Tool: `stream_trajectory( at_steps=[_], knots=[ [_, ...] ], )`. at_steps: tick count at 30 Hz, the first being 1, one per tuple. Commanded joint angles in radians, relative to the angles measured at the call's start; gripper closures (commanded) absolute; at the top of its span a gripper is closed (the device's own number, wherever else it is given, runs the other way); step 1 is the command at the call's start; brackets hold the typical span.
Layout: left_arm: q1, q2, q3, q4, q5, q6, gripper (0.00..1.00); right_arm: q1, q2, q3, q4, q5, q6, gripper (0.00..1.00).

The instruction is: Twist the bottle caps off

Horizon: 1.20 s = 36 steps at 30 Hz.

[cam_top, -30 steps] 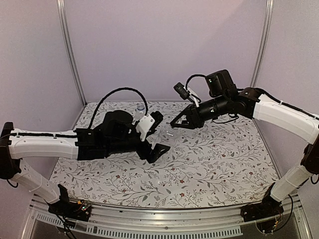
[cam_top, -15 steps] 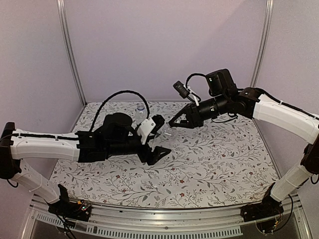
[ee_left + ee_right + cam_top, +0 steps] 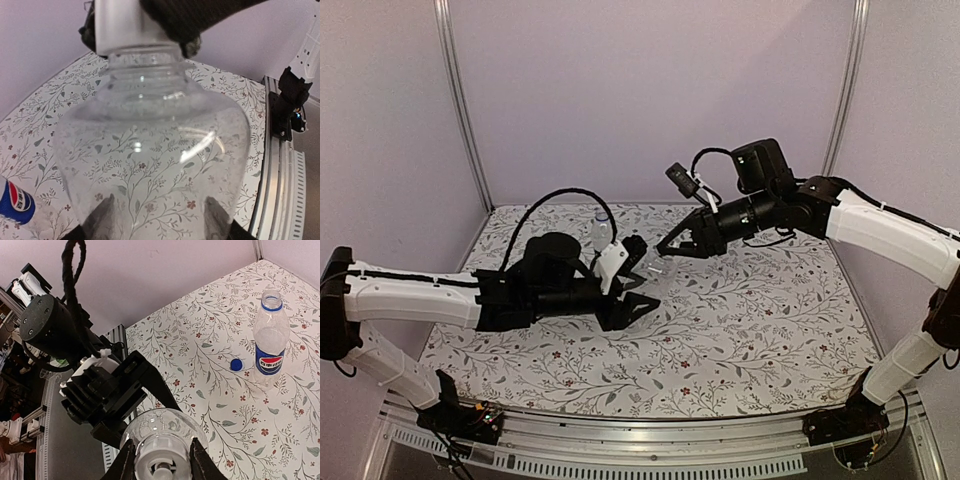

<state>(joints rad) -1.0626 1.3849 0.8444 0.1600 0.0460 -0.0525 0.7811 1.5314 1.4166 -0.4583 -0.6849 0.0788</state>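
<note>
The short unlabelled bottle (image 3: 150, 140) hangs in the air between both grippers (image 3: 650, 270). My right gripper (image 3: 162, 447) is shut on its pale cap (image 3: 162, 465), one finger on each side. My left gripper (image 3: 159, 202) holds the bottle's lower body, and its fingers (image 3: 102, 215) show dimly through the plastic. The Pepsi bottle (image 3: 270, 345) stands upright at the back left with its neck open. Beside it on the table lies the blue cap (image 3: 236, 364). In the top view the Pepsi bottle (image 3: 602, 228) peeks out behind my left arm.
The flowered tablecloth (image 3: 750, 320) covers the whole work surface. A metal rail (image 3: 650, 435) runs along its near edge. Purple walls close in the back and the sides.
My left gripper's jaws have closed in from wide open onto the short bottle, and that arm has shifted a little back toward my base. The right gripper has stayed shut on the cap.
</note>
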Motion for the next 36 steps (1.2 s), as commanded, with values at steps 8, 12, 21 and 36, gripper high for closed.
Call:
stream_trajectory(
  at_steps=[8, 12, 21, 36],
  knots=[
    [0.020, -0.038, -0.144, 0.290, 0.067, -0.163, 0.57, 0.006, -0.009, -0.010, 0.191, -0.001, 0.078, 0.25],
    [0.017, -0.035, -0.184, 0.392, 0.078, -0.220, 0.57, 0.007, -0.043, -0.051, 0.297, 0.019, 0.136, 0.16],
    [0.013, 0.002, -0.196, 0.525, 0.085, -0.304, 0.59, 0.066, -0.060, -0.118, 0.417, 0.131, 0.203, 0.13],
    [0.004, 0.034, -0.178, 0.536, 0.086, -0.308, 0.60, 0.080, -0.040, -0.168, 0.473, 0.143, 0.219, 0.36]
  ],
)
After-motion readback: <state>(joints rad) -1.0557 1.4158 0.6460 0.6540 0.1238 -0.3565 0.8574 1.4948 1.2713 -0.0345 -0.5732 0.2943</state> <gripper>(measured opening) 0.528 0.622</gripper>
